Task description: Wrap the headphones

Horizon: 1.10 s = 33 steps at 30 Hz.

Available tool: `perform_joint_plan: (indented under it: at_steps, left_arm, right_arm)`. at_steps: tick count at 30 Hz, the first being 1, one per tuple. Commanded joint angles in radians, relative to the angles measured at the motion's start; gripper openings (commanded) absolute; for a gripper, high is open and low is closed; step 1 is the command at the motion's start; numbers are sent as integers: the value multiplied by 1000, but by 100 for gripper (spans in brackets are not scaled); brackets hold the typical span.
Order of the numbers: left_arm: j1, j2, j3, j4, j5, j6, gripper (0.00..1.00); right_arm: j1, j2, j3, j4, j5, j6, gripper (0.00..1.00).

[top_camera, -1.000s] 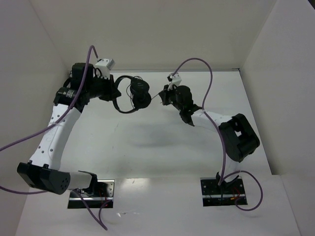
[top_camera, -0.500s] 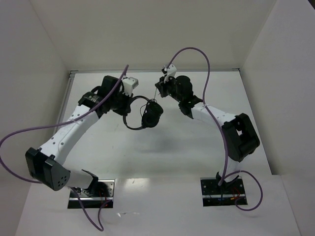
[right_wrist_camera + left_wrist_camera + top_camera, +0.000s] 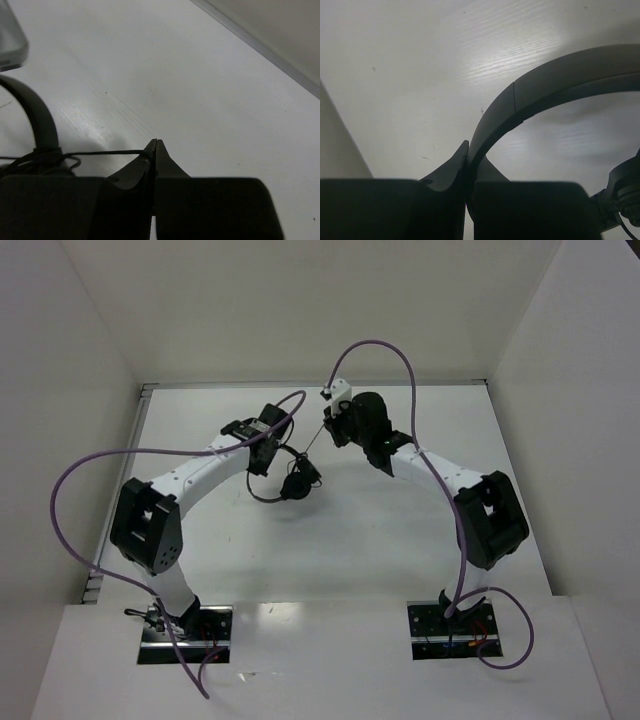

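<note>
White table (image 3: 400, 540): I'm mid-wrap, left gripper (image 3: 468, 150) clamped on headphones (image 3: 545, 80), right gripper (image 3: 155, 146) at their 1 o'clock pinching cord (image 3: 100, 152); next, loop it taut.

Left arm (image 3: 200, 468) and right arm (image 3: 440, 472) are showing white link shells joined by black joint housings. Purple cables (image 3: 380, 341) are looping off both, trailing down to black base plates (image 3: 215, 625) at the desk's (image 3: 350, 540) near edge. The right plate is carrying red and orange wiring. Left hand (image 3: 468, 148) and right hand (image 3: 155, 146) are showing matte black fingers tapering to thin wedge tips.
</note>
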Motion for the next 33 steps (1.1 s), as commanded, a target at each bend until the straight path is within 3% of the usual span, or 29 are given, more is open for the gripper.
perform_joint_plan:
  at_steps: [1, 5, 15, 20, 23, 28, 33]
  left_arm:
    - [-5, 67, 28, -22, -193, -17, 0]
    - [-5, 136, 28, 88, -272, -46, 0]
    - [4, 313, 140, 311, -287, -130, 0]
    - [41, 345, 193, 381, -152, -213, 0]
    - [53, 414, 302, 363, -82, -235, 0]
    - [93, 486, 462, 339, 53, -317, 0]
    - [104, 506, 491, 349, 192, -367, 0]
  right_arm:
    - [-23, -92, 58, -27, 30, -17, 1]
    - [-14, -111, 58, -87, -47, 61, 1]
    - [-14, -91, 138, -129, -219, 362, 1]
    - [-14, -28, 127, -68, -314, 578, 1]
    - [5, -8, 117, -68, -325, 631, 1]
    - [52, 23, 51, -52, -254, 703, 1]
    - [62, 87, 52, -66, -205, 750, 1]
